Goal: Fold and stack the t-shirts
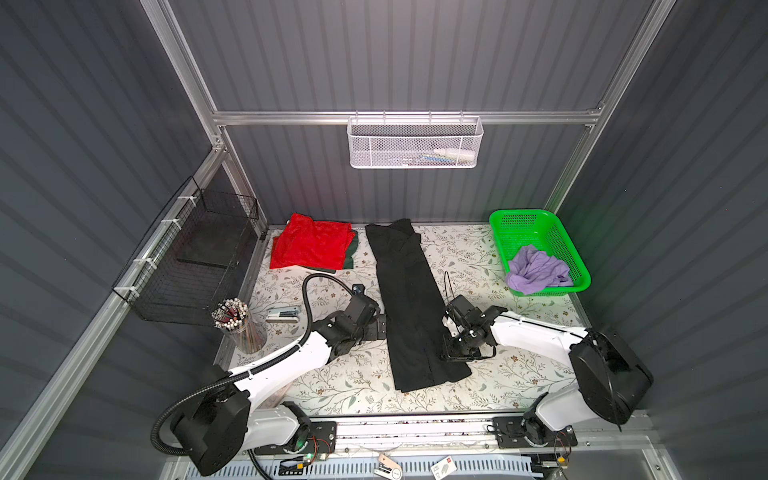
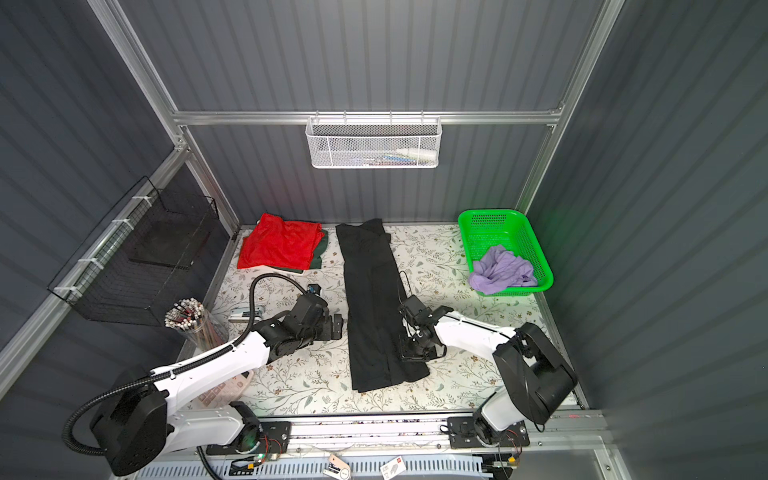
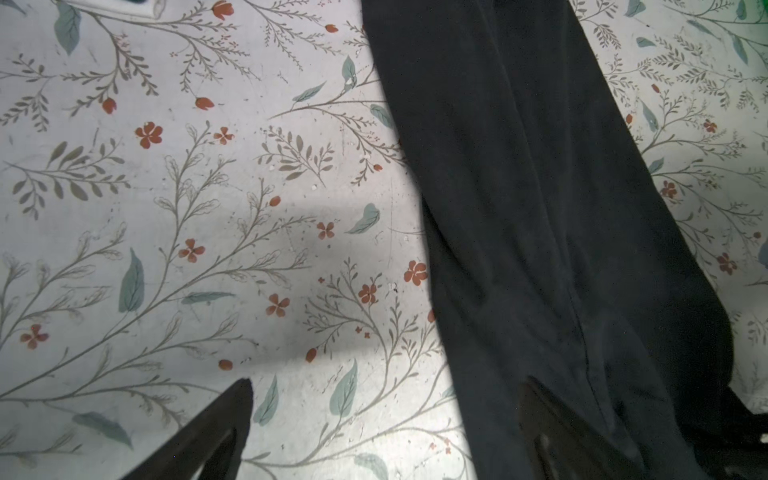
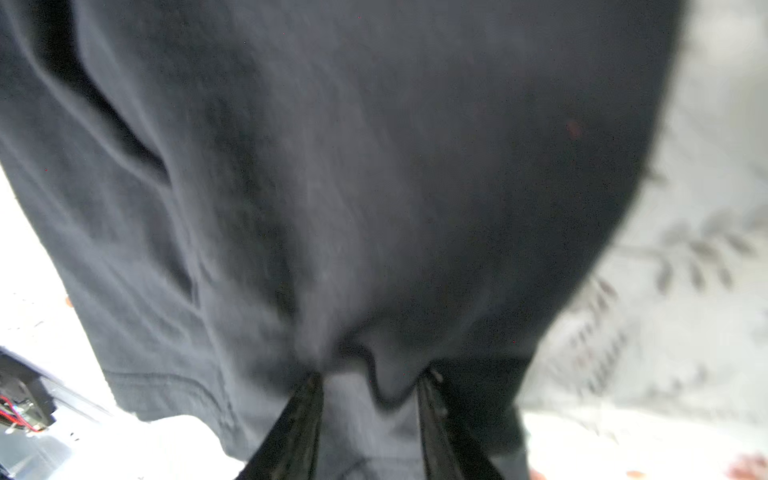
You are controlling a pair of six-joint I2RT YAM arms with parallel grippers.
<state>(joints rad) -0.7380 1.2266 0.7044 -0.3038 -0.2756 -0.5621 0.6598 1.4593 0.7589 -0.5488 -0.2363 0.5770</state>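
Both top views | red t-shirt (image 1: 311,245) folded atop dark green t-shirt (image 1: 351,251), back-left of counter (image 1: 519,365) | black t-shirt (image 1: 411,316) mid-counter, a long strip, crosswise folds likely left | lavender t-shirt (image 1: 536,270) crumpled in basket (image 1: 557,245), not yet folded | left pincer (image 1: 381,327) released beside strip | right pincer (image 4: 372,374) releasing bunched black cloth

Green t-shirt (image 1: 350,255) largely beneath red t-shirt (image 1: 309,245)

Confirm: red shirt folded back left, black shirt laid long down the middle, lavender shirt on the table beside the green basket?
One slip: both top views show the lavender shirt crumpled inside the green basket, not beside it. The red shirt and black shirt are as you say.
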